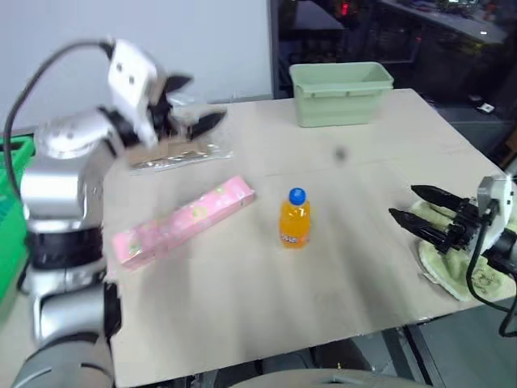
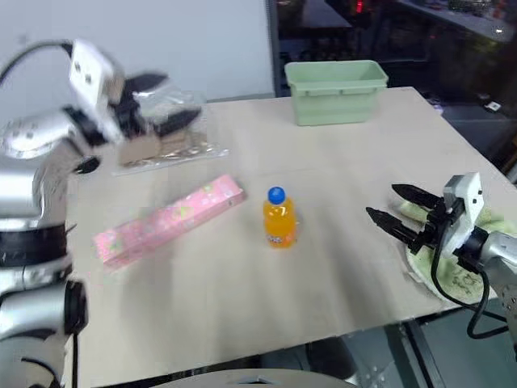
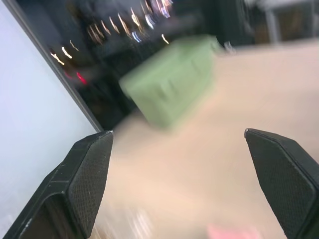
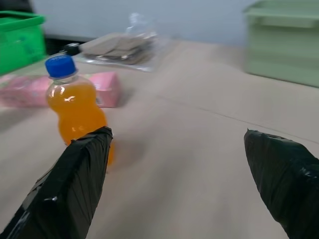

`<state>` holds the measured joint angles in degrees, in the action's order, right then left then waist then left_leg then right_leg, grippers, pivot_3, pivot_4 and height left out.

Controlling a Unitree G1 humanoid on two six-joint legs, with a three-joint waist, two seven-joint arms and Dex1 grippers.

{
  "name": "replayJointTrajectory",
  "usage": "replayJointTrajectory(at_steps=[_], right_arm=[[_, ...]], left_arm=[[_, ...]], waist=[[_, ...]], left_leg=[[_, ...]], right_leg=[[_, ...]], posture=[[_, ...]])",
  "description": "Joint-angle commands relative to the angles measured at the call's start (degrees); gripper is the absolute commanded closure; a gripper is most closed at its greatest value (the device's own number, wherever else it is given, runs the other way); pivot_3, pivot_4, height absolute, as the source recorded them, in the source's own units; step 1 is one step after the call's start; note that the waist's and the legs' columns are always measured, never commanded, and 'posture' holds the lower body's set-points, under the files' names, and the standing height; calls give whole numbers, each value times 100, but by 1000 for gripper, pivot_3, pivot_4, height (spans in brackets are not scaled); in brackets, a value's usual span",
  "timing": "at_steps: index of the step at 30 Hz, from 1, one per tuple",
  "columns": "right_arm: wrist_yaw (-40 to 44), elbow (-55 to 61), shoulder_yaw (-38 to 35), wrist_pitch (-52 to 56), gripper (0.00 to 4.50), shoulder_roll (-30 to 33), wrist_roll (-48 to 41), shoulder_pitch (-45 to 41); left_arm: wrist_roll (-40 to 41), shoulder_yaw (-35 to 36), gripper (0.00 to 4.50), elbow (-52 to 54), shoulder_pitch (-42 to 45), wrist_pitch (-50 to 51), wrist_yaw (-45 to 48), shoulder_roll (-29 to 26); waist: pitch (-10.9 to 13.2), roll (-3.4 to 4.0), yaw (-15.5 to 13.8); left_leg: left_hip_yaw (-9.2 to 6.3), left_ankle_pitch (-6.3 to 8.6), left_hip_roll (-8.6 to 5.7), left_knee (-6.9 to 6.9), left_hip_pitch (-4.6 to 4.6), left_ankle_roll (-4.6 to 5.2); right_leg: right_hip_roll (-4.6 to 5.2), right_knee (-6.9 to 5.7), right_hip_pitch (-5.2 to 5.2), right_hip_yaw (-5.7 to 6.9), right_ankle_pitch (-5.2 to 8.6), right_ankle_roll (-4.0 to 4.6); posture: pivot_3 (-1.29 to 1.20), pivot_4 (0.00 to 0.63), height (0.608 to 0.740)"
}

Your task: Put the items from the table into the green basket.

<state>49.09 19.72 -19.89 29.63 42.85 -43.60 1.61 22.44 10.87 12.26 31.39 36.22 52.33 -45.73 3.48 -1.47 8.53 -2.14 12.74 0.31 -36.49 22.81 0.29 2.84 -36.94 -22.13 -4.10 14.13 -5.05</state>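
Right pincer (image 1: 410, 204): hanging wide open and empty over the pale green towel (image 1: 472, 271) at the worktop's right edge.
Left pincer (image 1: 200, 103): gaping wide, holding nothing, above the clear bag (image 1: 182, 152).
Step advice: I judge the left pincer should be going to the orange soda bottle to grip it.
Items: orange soda bottle (image 1: 295, 218) standing mid-worktop (image 1: 242, 299), pink box (image 1: 184, 221) lying beside.
Green basket (image 1: 14, 190): sitting far left, off the worktop.
Room: sage tub (image 1: 339, 93) at the back edge.
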Motion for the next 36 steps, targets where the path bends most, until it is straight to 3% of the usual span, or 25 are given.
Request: replayJointTrajectory(at_steps=[1, 6, 14, 21, 27, 36], right_arm=[[247, -153, -2, -74, 0, 142, 63, -203], [421, -194, -52, -6, 0, 261, 85, -162], [522, 123, -314, 260, 0, 429, -119, 251], [465, 511, -492, 370, 0, 346, -293, 618], [292, 763, -522, 405, 0, 290, -347, 713], [155, 929, -641, 430, 0, 294, -454, 835]], left_arm=[[371, -41, 49, 823, -693, -6, 435, -216], [457, -217, 49, 916, -1220, -357, 388, 114], [283, -1035, 49, 879, -1736, -826, 556, 511], [-288, -2008, 49, 293, -1486, -1298, 81, 1499], [-686, -2427, 49, -582, -1148, -1830, -41, 2132], [-1006, -2668, 49, -1762, -615, -2376, 223, 2540]], waist=[[-1, 2, -173], [-5, 10, -472], [-18, 31, -459], [-23, 33, -451], [-29, 43, -333], [-33, 48, -114]], left_leg=[[7, 0, 0, -2, 0, 0], [29, -1, 0, -31, -5, 1], [34, -1, 2, -54, -15, 1], [34, -1, 0, -69, -11, 2], [35, -1, 2, -71, -12, 3], [33, 0, 2, -72, -9, 3]], right_leg=[[-1, 1, 0, 0, 0, 1], [-9, 1, 17, 7, 11, 28], [-18, 5, 38, 4, 5, 38], [-21, 4, 42, 2, 5, 37], [-26, 4, 41, -1, 7, 33], [-27, 5, 41, -1, 11, 26]], posture=[[-66, 0, 740], [-77, 0, 740], [-105, 0, 740], [-148, 0, 740], [-193, 5, 740], [-239, 8, 740]])
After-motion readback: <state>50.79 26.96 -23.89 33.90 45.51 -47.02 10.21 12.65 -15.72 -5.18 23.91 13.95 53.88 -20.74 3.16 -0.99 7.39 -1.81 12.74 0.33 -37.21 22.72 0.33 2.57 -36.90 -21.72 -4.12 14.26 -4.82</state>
